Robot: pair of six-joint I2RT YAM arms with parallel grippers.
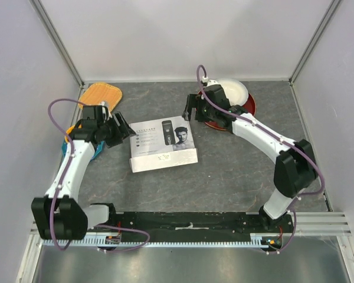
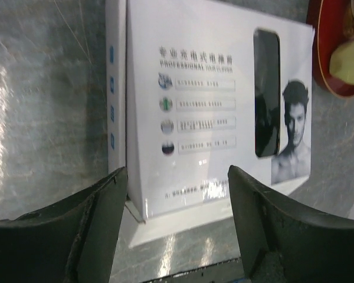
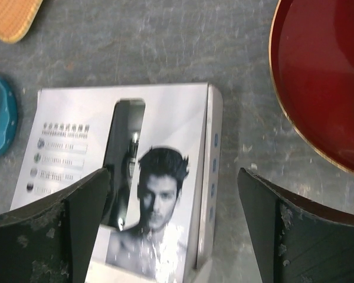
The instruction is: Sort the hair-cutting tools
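The box [image 1: 163, 147] lies flat and closed in the middle of the table [image 1: 236, 171]. The clipper [image 3: 127, 156] is inside it and shows through the narrow window in the lid. The left gripper [image 2: 177, 172] is at the left side of the box, with its jaws spread wide and holding nothing. The right gripper [image 3: 173, 174] hangs near the far right corner of the box, also spread wide and empty. A red plate [image 1: 249, 107] with a white bowl [image 1: 235, 89] on it stands just right of the box. An orange tray [image 1: 101, 94] lies at the far left, with a blue dish [image 3: 0, 115] near it.
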